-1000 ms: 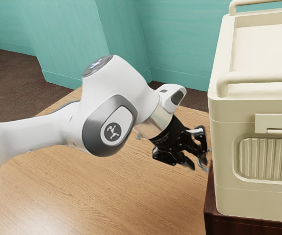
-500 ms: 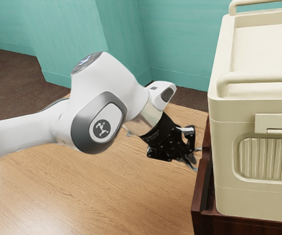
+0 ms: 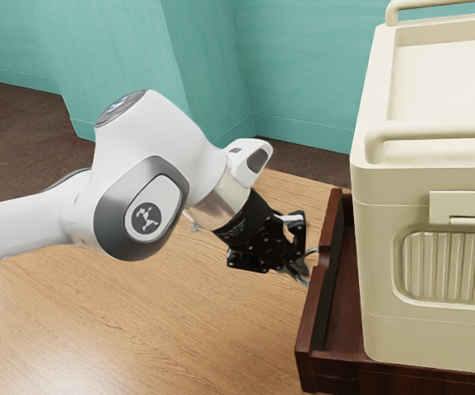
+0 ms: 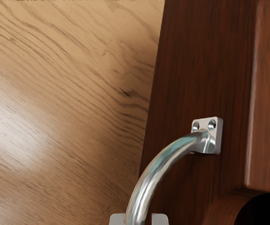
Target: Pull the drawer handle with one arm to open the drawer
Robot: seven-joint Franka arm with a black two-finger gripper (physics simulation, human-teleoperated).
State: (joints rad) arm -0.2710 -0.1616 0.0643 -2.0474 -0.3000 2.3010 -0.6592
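The hand [image 3: 305, 275], its fingers drawn nearly together, grips the curved metal handle [image 4: 159, 168] of a dark wooden drawer [image 3: 319, 304], partly open beside a cream box [image 3: 402, 185].

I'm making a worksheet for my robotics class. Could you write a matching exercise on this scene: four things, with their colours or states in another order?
Things:
1. Drawer handle
2. Drawer
3. Large box
4. Wall

Colours or states:
A. Cream
B. Teal
C. Shiny metal, at the gripper
D. Dark reddish-brown, partly open

Pairs: 1-C, 2-D, 3-A, 4-B
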